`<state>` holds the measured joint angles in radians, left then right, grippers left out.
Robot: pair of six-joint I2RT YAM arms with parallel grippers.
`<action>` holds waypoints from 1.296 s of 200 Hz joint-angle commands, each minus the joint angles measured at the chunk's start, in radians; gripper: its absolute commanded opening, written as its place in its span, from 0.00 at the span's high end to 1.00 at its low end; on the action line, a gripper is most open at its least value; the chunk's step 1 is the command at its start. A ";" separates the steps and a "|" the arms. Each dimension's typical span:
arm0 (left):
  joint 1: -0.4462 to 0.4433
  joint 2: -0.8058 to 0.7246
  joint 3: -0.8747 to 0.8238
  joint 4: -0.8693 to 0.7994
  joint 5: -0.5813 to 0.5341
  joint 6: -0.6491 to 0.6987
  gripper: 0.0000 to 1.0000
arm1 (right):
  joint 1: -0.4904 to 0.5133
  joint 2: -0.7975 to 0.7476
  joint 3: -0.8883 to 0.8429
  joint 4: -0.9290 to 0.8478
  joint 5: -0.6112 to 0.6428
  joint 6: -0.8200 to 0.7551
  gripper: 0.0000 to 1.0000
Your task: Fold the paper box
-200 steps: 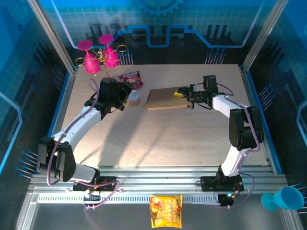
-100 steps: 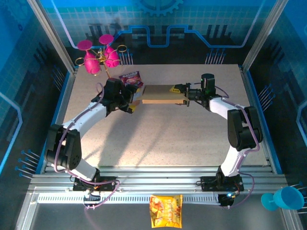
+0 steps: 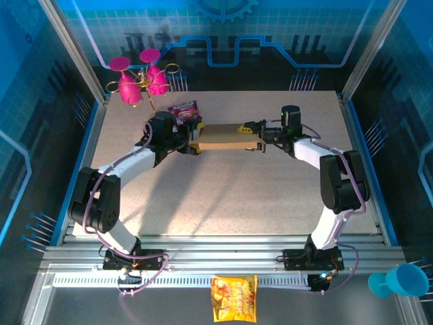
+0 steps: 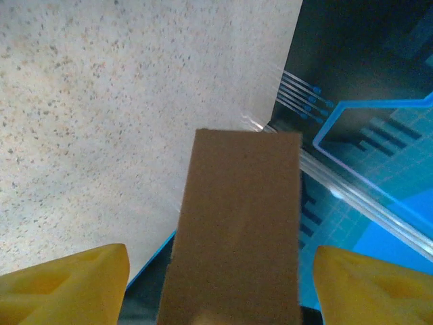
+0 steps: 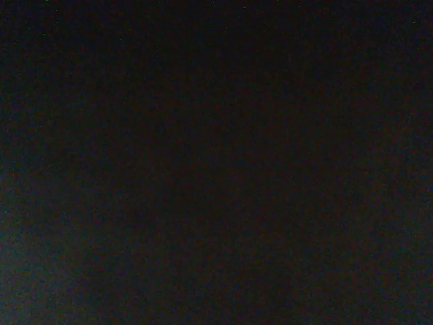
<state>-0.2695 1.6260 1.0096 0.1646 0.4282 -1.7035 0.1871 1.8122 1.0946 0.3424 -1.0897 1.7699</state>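
Closing in near 12 o'clock, left claw (image 3: 193, 138) straddles the paper box (image 3: 226, 135), released; right claw (image 3: 259, 131) grips the box; I'd clench squarely.

The paper box (image 4: 237, 230) is sitting between the left pincer's (image 4: 220, 288) spread yellow fingertips (image 4: 67, 284), above the speckled surface (image 4: 122, 88).

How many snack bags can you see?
2. The yellow bag lies on the near ledge, off the table. The red bag lies near the table's far edge, behind the box. Another could hide under the box.
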 commanded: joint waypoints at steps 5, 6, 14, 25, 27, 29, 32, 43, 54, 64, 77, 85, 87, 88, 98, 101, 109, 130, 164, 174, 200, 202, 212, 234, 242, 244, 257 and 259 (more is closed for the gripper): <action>-0.026 0.020 -0.035 0.120 0.040 -0.090 0.32 | 0.016 0.015 -0.013 0.097 -0.019 0.069 0.82; -0.027 0.020 -0.036 0.122 0.040 -0.092 0.32 | 0.016 0.015 -0.012 0.099 -0.019 0.070 0.82; -0.033 0.021 -0.040 0.139 0.041 -0.105 0.34 | 0.017 0.021 -0.012 0.106 -0.017 0.074 0.82; -0.042 0.023 -0.048 0.163 0.042 -0.121 0.37 | 0.017 0.027 -0.013 0.104 -0.016 0.074 0.82; -0.043 0.024 -0.049 0.165 0.041 -0.124 0.38 | 0.018 0.028 -0.013 0.104 -0.016 0.074 0.82; -0.045 0.023 -0.050 0.165 0.041 -0.125 0.38 | 0.018 0.030 -0.013 0.103 -0.015 0.075 0.82; -0.047 0.022 -0.052 0.168 0.040 -0.130 0.39 | 0.018 0.031 -0.014 0.104 -0.014 0.075 0.82; -0.057 0.017 -0.060 0.172 0.033 -0.141 0.43 | 0.018 0.040 -0.019 0.107 -0.013 0.078 0.81; -0.066 0.011 -0.071 0.173 0.028 -0.143 0.46 | 0.017 0.050 -0.025 0.126 -0.007 0.089 0.82; -0.072 0.006 -0.084 0.175 0.021 -0.179 0.50 | 0.017 0.060 -0.033 0.150 -0.001 0.105 0.82; -0.077 -0.001 -0.104 0.190 0.011 -0.205 0.62 | 0.017 0.071 -0.043 0.176 0.007 0.122 0.80; -0.080 -0.007 -0.115 0.196 0.004 -0.218 0.68 | 0.017 0.077 -0.047 0.182 0.011 0.127 0.76; -0.080 -0.008 -0.118 0.197 0.002 -0.221 0.69 | 0.016 0.077 -0.048 0.183 0.012 0.127 0.74; -0.080 -0.010 -0.119 0.196 0.001 -0.223 0.69 | 0.016 0.077 -0.048 0.183 0.013 0.127 0.74; -0.080 -0.017 -0.127 0.186 -0.003 -0.244 0.73 | 0.016 0.079 -0.053 0.179 0.020 0.122 0.66; -0.080 -0.020 -0.133 0.182 -0.006 -0.254 0.76 | 0.015 0.078 -0.056 0.176 0.022 0.120 0.62; -0.081 -0.028 -0.145 0.174 -0.014 -0.280 0.79 | 0.013 0.074 -0.061 0.165 0.031 0.109 0.54; -0.082 -0.071 -0.182 0.092 -0.050 -0.345 0.86 | -0.004 0.024 -0.057 -0.012 0.056 -0.022 0.39; -0.076 -0.149 -0.201 -0.127 -0.100 -0.417 0.92 | -0.066 -0.121 0.024 -0.583 0.166 -0.436 0.25; -0.072 -0.158 -0.197 -0.206 -0.088 -0.450 0.95 | -0.083 -0.154 0.056 -0.711 0.205 -0.547 0.24; -0.040 -0.153 -0.131 -0.441 -0.048 -0.409 0.96 | -0.119 -0.229 0.108 -0.921 0.316 -0.753 0.24; -0.037 -0.151 -0.125 -0.456 -0.044 -0.403 0.96 | -0.121 -0.235 0.111 -0.931 0.327 -0.765 0.24; -0.023 -0.144 -0.105 -0.529 -0.022 -0.392 0.96 | -0.124 -0.267 0.133 -0.979 0.397 -0.857 0.30; 0.007 -0.138 -0.095 -0.602 0.009 -0.395 0.95 | -0.061 -0.328 0.223 -1.093 0.635 -1.175 0.44; 0.018 -0.138 -0.091 -0.623 0.010 -0.389 0.95 | -0.014 -0.347 0.244 -1.117 0.727 -1.294 0.50; 0.021 -0.136 -0.090 -0.627 0.012 -0.387 0.95 | 0.002 -0.352 0.246 -1.119 0.751 -1.322 0.52; 0.039 -0.136 -0.083 -0.663 0.018 -0.378 0.94 | 0.087 -0.384 0.236 -1.102 0.865 -1.502 0.61; 0.041 -0.136 -0.082 -0.666 0.018 -0.378 0.94 | 0.100 -0.388 0.231 -1.096 0.877 -1.530 0.62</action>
<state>-0.2577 1.4784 0.8867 -0.3424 0.3943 -2.0033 0.1493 1.4860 1.3079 -0.6353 -0.4980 0.6861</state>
